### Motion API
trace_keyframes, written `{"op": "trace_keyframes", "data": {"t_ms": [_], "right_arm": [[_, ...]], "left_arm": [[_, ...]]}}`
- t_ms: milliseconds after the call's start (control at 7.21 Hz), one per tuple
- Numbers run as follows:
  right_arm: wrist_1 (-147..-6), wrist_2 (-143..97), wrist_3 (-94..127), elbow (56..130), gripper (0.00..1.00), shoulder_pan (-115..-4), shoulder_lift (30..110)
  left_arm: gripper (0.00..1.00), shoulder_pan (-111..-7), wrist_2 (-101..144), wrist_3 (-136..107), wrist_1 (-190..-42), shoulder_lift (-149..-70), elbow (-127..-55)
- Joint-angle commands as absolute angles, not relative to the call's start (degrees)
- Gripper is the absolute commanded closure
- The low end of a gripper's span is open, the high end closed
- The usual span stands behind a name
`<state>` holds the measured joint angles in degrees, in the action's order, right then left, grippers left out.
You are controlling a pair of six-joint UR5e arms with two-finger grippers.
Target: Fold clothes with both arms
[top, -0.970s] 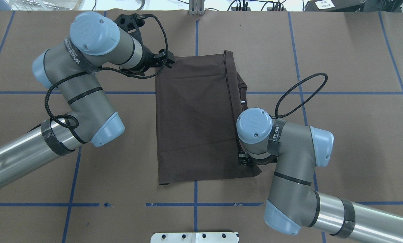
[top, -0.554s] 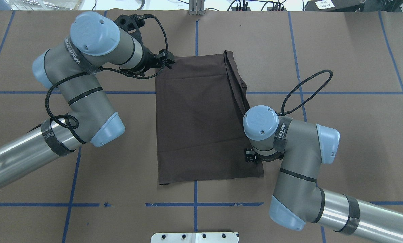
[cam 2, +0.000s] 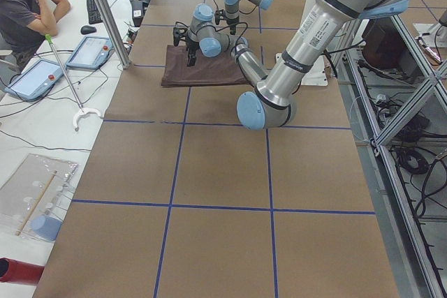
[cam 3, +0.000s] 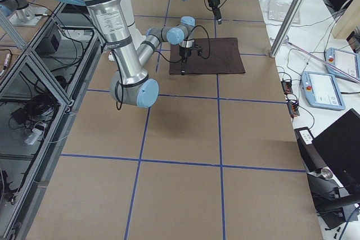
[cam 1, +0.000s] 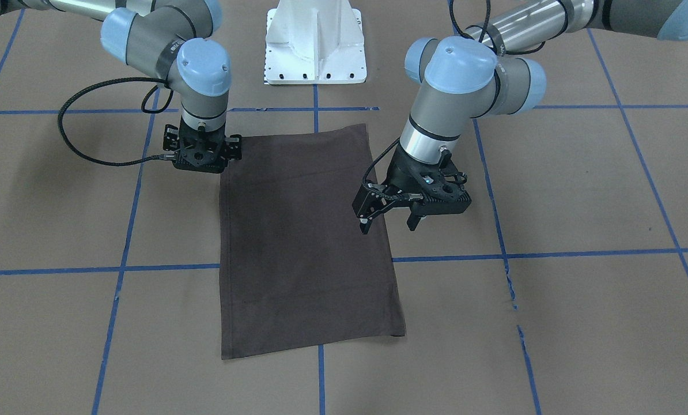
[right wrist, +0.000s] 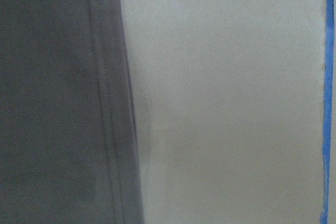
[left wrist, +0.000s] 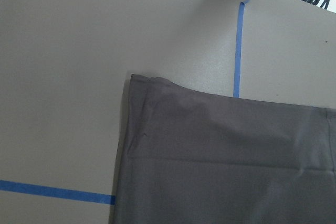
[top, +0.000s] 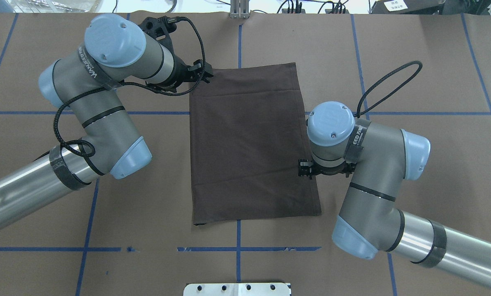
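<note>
"On the table, where does the T-shirt lie?"

"Mid-table, flat, folded to a dark brown rectangle, its long sides running away from the robot, across the blue tape lines."

"And the left gripper?"

"Raised over the shirt's left edge, toward the far corner, fingers spread, nothing between them."

"And the right gripper?"

"Low, pointing straight down at the shirt's right edge, nearer the robot. Its fingers are parted. Its wrist view shows only the stitched hem and bare table."

"Any containers?"

"One clear pouch on the side bench, a thin stick inside."

"Writing?"

"White letters on the black strap round the left arm. They are unclear. The right arm has the same."
</note>
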<state>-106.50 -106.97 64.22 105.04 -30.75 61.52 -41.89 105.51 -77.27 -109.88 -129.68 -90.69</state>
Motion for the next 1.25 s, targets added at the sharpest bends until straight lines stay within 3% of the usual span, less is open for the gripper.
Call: {"op": "trace_keyframes", "data": {"t_ms": [0,416,693,1109], "right_arm": [[-100.6,-110.7,64.0,108.3,0.0,-34.1,60.8],[-97.5,-115.3,65.0,113.4,0.0,-36.4,61.5],[-97.4,-115.3,66.0,113.6,0.0,-36.4,61.4],[-97.4,-115.2,66.1,113.6,0.0,-36.6,61.1]], "left_arm": [[0.0,-39.3,105.6,-81.3,-111.6,-127.9,-91.4],[0.0,-29.4,105.0,-105.5,-110.8,-121.3,-100.4],[0.0,-21.7,98.8,-113.7,-99.6,-120.8,-105.8],[0.01,-16.3,94.7,-118.6,-95.0,-118.8,-106.2]]}}
